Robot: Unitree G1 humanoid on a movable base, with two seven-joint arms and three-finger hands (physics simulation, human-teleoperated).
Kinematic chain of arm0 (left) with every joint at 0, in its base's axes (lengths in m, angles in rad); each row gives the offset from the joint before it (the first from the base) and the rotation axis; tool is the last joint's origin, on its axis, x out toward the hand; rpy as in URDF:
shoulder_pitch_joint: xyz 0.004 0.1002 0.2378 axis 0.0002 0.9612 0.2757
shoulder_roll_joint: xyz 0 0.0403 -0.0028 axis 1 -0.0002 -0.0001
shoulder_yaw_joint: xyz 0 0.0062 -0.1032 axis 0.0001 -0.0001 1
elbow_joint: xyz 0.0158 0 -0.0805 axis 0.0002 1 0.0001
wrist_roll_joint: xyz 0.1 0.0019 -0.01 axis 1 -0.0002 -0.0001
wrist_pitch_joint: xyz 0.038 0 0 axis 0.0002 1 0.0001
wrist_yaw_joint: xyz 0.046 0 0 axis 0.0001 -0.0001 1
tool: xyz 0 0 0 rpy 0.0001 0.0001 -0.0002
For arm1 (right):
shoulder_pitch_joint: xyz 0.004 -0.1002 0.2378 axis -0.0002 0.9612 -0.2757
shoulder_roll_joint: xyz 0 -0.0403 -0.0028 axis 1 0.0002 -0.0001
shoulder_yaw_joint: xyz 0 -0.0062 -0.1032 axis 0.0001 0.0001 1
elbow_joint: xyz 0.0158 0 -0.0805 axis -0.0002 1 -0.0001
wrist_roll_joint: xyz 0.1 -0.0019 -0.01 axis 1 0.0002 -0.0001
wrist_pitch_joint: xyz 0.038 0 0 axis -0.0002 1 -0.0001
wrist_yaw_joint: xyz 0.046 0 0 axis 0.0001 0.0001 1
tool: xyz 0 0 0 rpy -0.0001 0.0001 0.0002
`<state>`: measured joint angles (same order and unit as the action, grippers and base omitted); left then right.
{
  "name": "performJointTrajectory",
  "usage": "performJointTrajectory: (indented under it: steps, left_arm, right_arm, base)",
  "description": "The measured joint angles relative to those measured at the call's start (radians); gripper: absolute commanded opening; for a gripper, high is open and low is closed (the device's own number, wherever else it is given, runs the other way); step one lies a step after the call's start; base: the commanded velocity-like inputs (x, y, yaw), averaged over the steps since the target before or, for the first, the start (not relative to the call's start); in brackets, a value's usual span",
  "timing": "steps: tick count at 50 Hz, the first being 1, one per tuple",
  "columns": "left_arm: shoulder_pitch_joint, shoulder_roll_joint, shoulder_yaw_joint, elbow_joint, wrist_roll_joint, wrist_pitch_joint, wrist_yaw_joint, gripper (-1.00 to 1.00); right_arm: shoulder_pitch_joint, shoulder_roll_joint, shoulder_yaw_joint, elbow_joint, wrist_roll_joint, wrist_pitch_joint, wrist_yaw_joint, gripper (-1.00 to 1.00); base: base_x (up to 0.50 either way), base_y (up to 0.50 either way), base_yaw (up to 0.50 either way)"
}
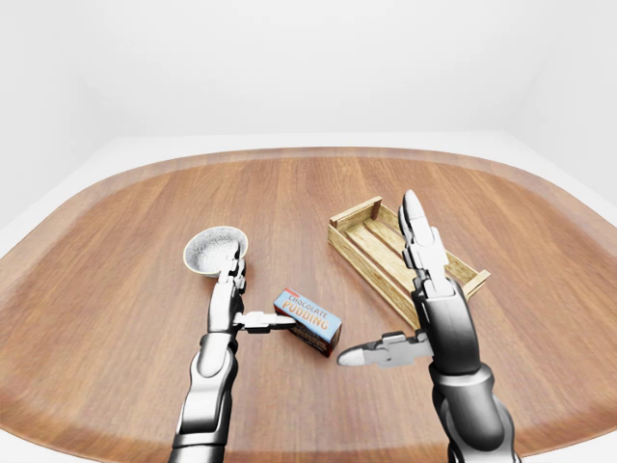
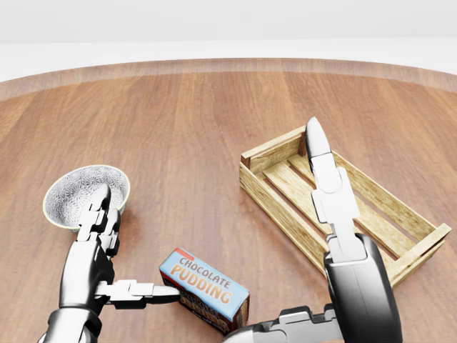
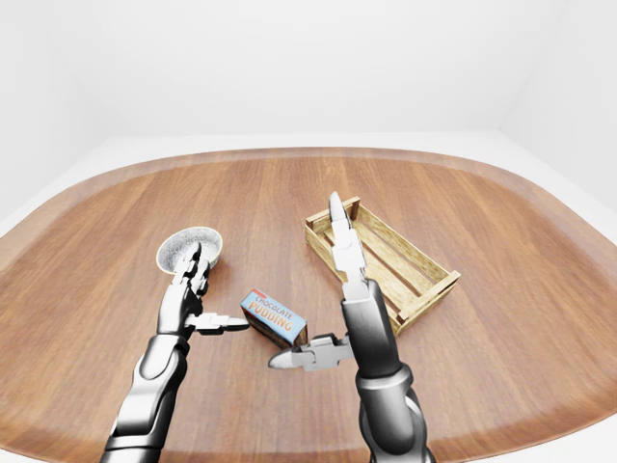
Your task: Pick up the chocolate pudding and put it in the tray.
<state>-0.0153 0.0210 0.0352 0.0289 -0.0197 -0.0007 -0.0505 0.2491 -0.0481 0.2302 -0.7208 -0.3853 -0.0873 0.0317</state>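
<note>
The chocolate pudding box (image 2: 203, 289), blue with an orange label, lies flat on the wooden table low in the head view. My left hand (image 2: 136, 246) is open, its fingers (image 2: 98, 218) pointing up and its thumb tip against the box's left end. On the box's right, my right hand (image 2: 275, 236) is also open. Its long fingers (image 2: 332, 193) stretch up over the tray's near wall, and its thumb (image 2: 278, 330) lies just below the box's right end. The slatted wooden tray (image 2: 275, 146) stands right of the box with nothing in it.
A speckled grey bowl (image 2: 80, 189) sits on the table just above my left hand. The round table's rim (image 1: 308, 152) curves across the top of the eye views, with white floor and walls beyond it.
</note>
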Motion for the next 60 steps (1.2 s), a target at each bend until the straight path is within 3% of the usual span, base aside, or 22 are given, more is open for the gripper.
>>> performJointTrajectory:
  steps: [31,60]
  left_arm:
    - [-0.009,0.0,-0.003,0.03,0.002,-0.014,0.011,1.0]
    - [-0.009,0.0,-0.004,0.028,0.0,-0.008,0.006,1.0]
  right_arm:
    - [0.066,-0.035,0.071,0.234,-0.044,0.0,-0.09,1.0]
    - [0.056,-0.034,0.111,0.431,-0.085,0.0,-0.151,1.0]
  base:
    - [0.0,0.0,0.0]
    - [0.0,0.0,0.0]
